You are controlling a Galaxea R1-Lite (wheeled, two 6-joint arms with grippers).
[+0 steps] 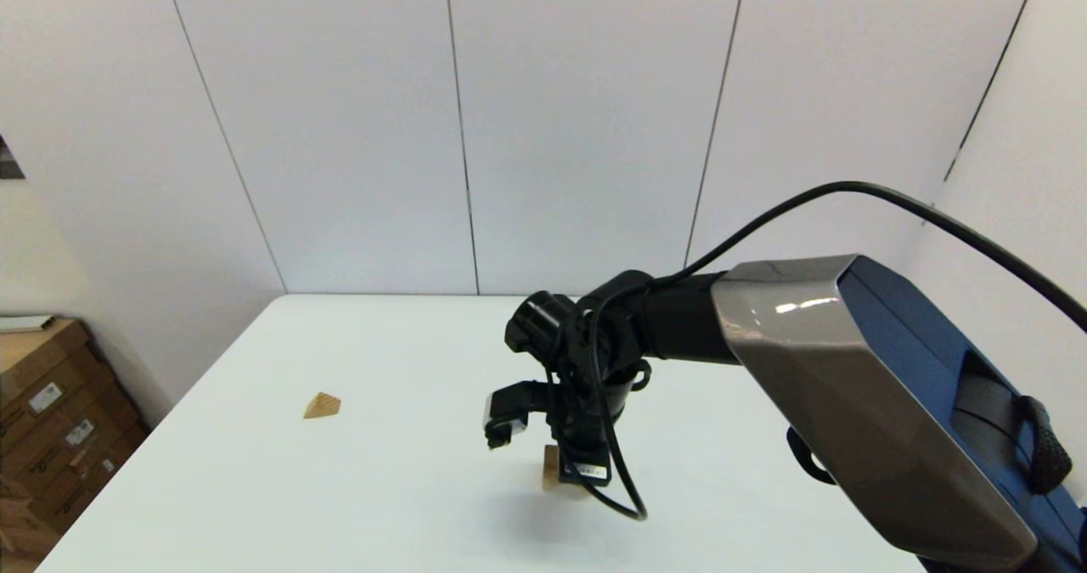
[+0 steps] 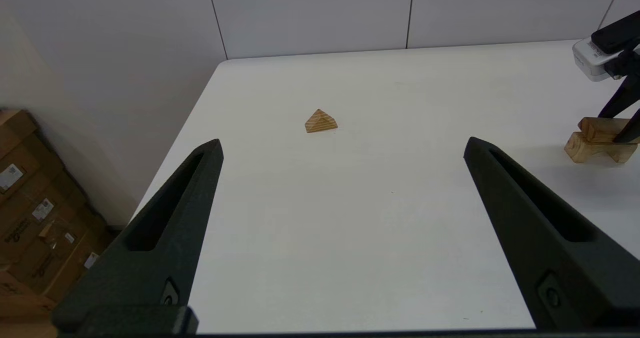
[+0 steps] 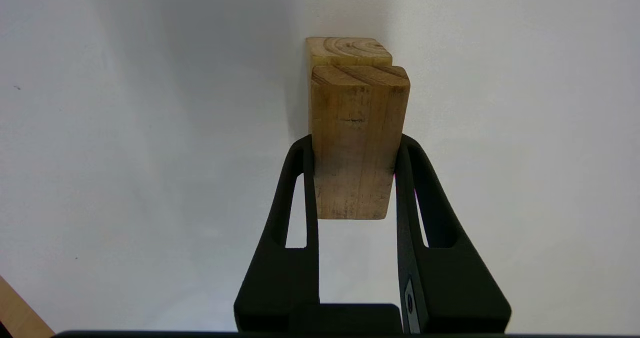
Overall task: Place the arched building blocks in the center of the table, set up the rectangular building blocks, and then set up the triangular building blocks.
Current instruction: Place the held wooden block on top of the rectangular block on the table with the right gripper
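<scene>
At the middle of the white table [image 1: 357, 471], the right gripper [image 3: 354, 150] pinches the rectangular block [image 3: 356, 142] between its fingers, holding it flat on top of the arched block [image 2: 590, 147], likely to seat it squarely. The left gripper [image 2: 342, 150] hovers idle, jaws spread wide, facing the triangular block [image 2: 321, 121], which lies well apart toward the table's left side.

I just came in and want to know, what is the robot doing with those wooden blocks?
The right gripper is shut on the flat rectangular block, holding it on top of the arched block near the middle of the white table. The little triangular block lies alone on the robot's left side of the table, untouched. The left gripper is open, above the table and facing the triangular block.
</scene>
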